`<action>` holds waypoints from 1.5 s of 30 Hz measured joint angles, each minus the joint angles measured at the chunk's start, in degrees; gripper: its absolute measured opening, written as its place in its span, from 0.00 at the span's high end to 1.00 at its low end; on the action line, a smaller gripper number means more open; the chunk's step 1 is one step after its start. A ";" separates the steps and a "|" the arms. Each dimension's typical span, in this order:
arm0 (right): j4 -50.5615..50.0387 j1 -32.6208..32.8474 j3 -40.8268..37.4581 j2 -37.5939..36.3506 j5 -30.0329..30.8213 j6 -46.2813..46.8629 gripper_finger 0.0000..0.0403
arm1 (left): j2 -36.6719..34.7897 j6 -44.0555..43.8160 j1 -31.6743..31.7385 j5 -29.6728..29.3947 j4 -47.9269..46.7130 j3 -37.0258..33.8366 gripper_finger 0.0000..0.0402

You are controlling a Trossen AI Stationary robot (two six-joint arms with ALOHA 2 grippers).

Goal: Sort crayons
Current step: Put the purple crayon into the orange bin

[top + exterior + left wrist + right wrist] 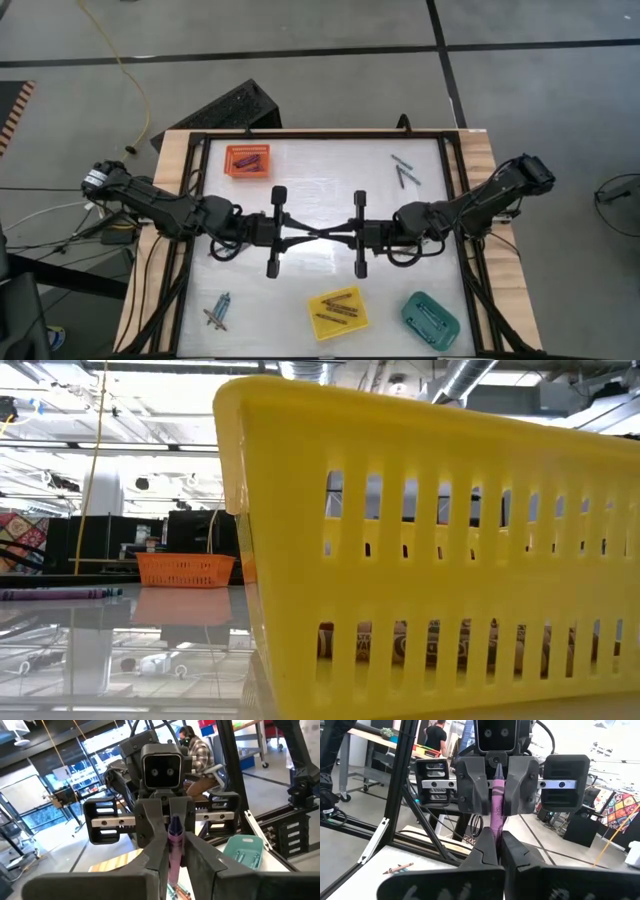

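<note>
A purple crayon (495, 805) is held upright above the middle of the table, between my two grippers, which meet fingertip to fingertip. My left gripper (308, 232) comes from the table's left and is shut on the crayon. My right gripper (332, 233) comes from the right and is shut on it too. More crayons lie in the orange tray (247, 159), the yellow tray (337, 311) and the teal tray (430, 320). Loose crayons rest flat on the table at the far right (404, 172) and the near left (218, 312). My left gripper pinches the crayon's body below the point between its two fingers (152, 862). It comes level from the table's left, with the fingers across the crayon. The crayon is clear of the table. My right gripper pinches the crayon's body too (494, 827) between its two fingers (485, 852). It comes level from the table's right, fingers across the crayon, which stays lifted and roughly upright between both grippers.
In the low view the yellow tray's slotted wall (430, 540) fills most of the picture, with the orange tray (185, 568) far behind it. A black frame (440, 140) runs around the white table top. People are in the room beyond.
</note>
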 joint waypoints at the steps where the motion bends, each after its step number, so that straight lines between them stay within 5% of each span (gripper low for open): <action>1: -0.01 0.00 0.00 0.00 0.00 -0.02 1.00 | 0.00 0.00 -0.02 0.02 -0.20 0.00 0.90; 14: -2.79 -0.20 0.00 0.00 0.02 1.88 0.98 | 0.00 1.77 -0.13 1.16 -3.50 0.02 0.99; 17: -4.39 -0.09 0.00 0.01 3.91 1.99 0.94 | 0.00 2.03 -0.10 0.11 -5.57 0.02 0.99; 29: -24.55 -1.93 0.05 0.00 18.53 15.13 0.55 | -1.19 4.83 2.34 -10.07 -19.98 0.02 1.00; 39: -44.52 -2.26 0.04 0.00 18.27 31.49 0.46 | -4.61 3.39 19.48 -15.09 -48.12 0.02 1.00; 45: -47.93 -0.39 0.02 0.07 18.21 35.78 0.49 | -2.89 4.12 35.18 -9.07 -57.58 0.02 1.00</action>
